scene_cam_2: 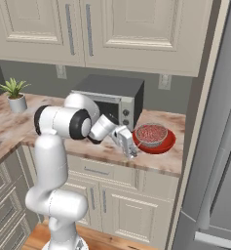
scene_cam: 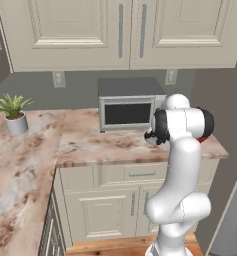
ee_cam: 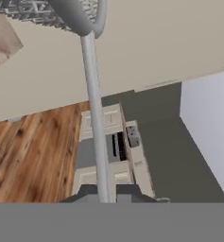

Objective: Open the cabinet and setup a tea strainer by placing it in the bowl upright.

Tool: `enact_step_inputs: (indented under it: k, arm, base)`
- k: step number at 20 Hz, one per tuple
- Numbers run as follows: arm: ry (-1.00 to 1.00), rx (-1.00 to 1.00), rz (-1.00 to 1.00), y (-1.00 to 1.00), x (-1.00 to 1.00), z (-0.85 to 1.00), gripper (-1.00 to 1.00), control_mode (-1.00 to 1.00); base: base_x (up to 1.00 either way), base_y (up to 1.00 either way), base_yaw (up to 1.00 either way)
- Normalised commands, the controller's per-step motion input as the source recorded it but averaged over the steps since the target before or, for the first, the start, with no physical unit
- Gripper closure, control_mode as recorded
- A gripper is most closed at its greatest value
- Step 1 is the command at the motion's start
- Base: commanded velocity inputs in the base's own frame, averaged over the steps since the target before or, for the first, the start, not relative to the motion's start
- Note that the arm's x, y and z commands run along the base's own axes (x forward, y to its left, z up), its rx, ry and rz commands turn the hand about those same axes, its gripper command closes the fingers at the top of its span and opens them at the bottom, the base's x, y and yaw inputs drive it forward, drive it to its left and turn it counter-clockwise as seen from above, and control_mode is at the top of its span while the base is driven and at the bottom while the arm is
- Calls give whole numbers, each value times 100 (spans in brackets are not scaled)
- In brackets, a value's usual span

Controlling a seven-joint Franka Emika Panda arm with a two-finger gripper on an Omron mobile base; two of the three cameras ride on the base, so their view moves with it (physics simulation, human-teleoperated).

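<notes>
The tea strainer (scene_cam_2: 151, 134) is seen resting in the red bowl (scene_cam_2: 166, 143), its mesh basket upward-facing, on the marble tabletop (scene_cam_2: 156, 163) just right of the microwave (scene_cam_2: 114, 97). The hand (scene_cam_2: 132, 153) is held at the bowl's left edge, fingers pointing down toward the tabletop's front edge. In the hand view the strainer's thin handle (ee_cam: 95, 118) is shown running straight up from between the two fingertips (ee_cam: 87, 191) to the basket (ee_cam: 52, 14) — the fingers are closed against it, gripping the handle. A potted plant (scene_cam: 14, 114) is set far to the left on the tabletop.
</notes>
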Motion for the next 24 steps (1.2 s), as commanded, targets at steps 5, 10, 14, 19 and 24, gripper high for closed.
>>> enact_step_inputs:
  k: [5,10,14,19,24]
  arm:
    - [4,0,0,-24,13,-11,100,-100]
    - [3,0,2,-3,2,-4,100,-100]
    - [0,0,1,0,0,0,100,-100]
    - [0,0,1,0,0,0,-100,-100]
    - [0,0,0,0,0,0,-100,-100]
  base:
    - [0,0,0]
    - [0,0,0]
    - [0,0,0]
    - [0,0,0]
    - [0,0,0]
